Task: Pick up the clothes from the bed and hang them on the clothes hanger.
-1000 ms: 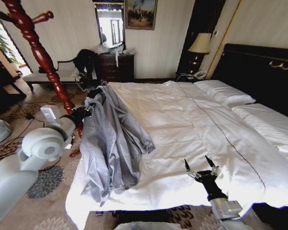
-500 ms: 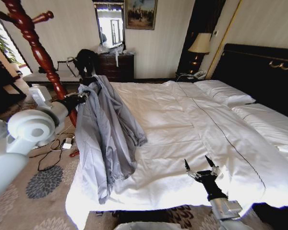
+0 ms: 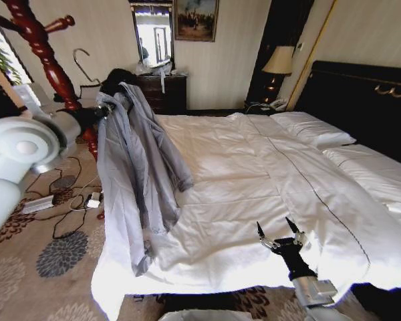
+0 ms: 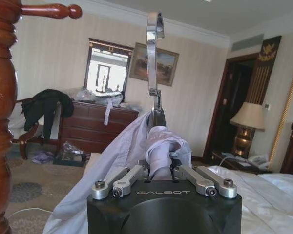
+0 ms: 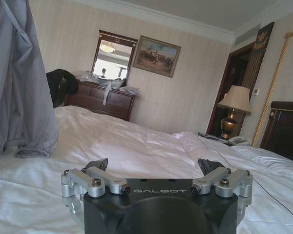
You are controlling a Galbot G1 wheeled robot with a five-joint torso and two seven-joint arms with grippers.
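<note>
One wide bed [image 3: 267, 180] seen, white quilted sheets, dark headboard [image 3: 361, 100] with gold trim; patterned carpet [image 3: 47, 267] beside. Grey thin jacket [image 3: 130, 167] held up at collar by left gripper [image 4: 158, 170], fingers closed on fabric under chrome hanger hook [image 4: 155, 53]; lower part draped down over bed's left edge. Turned red wooden coat stand [image 3: 43, 57] close beside left arm. Dark dresser [image 3: 162, 92], mirror [image 3: 154, 33], lamp [image 3: 279, 63] along far wall. Right gripper [image 3: 279, 235] kept low over bed's near edge, fingers spread wide, nothing held.
</note>
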